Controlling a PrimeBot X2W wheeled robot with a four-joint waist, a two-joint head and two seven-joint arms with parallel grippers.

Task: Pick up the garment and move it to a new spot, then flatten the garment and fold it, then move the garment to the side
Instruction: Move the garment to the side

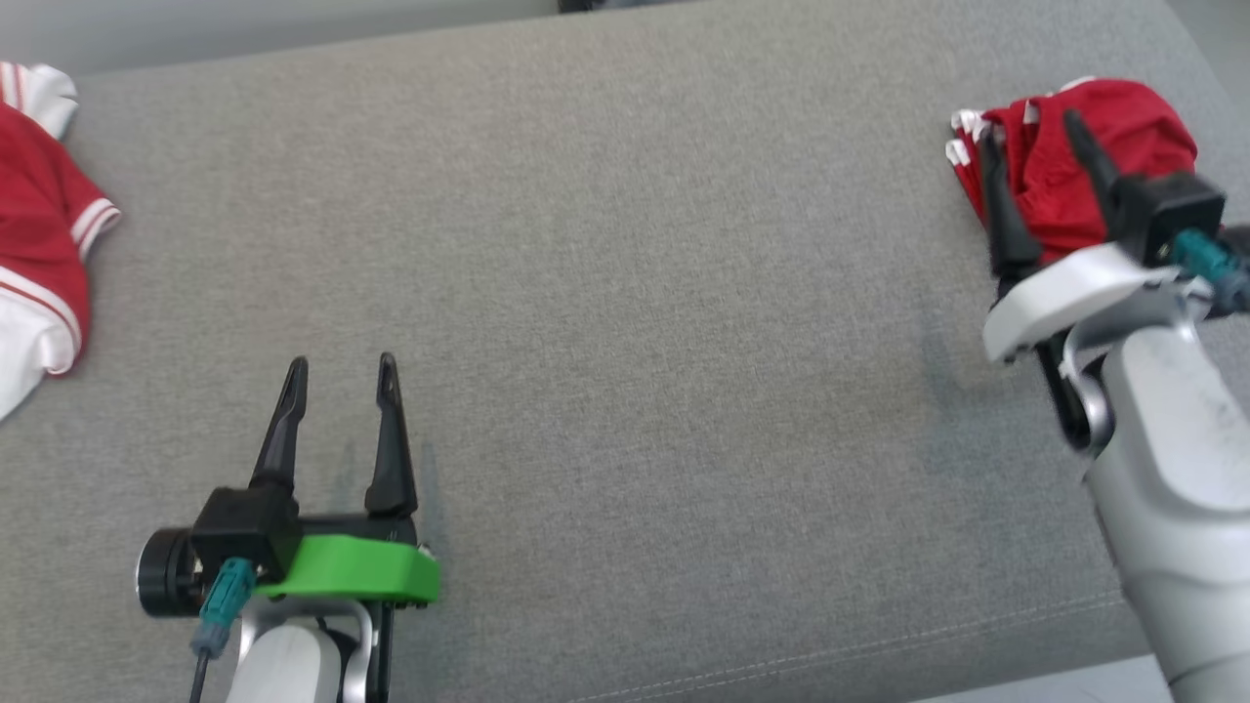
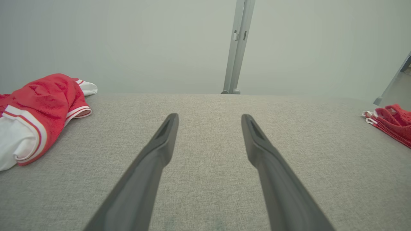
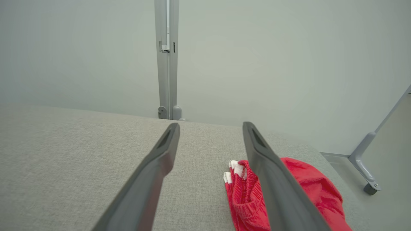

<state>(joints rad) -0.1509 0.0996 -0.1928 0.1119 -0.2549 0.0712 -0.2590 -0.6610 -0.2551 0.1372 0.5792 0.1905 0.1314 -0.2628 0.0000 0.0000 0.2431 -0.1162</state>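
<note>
A loose red-and-white garment (image 1: 39, 225) lies on the grey upholstered surface (image 1: 635, 293) at 10 o'clock in the head view, cut off by the frame's edge. At 7 o'clock the left gripper (image 1: 342, 363) hovers over bare fabric, its fingers spread and empty. Across at 2 o'clock sits the folded red garment (image 1: 1143, 122) — a compact bundle near the surface's right end — with the right gripper (image 1: 1033, 129) poised over it, fingers parted, gripping nothing.
</note>
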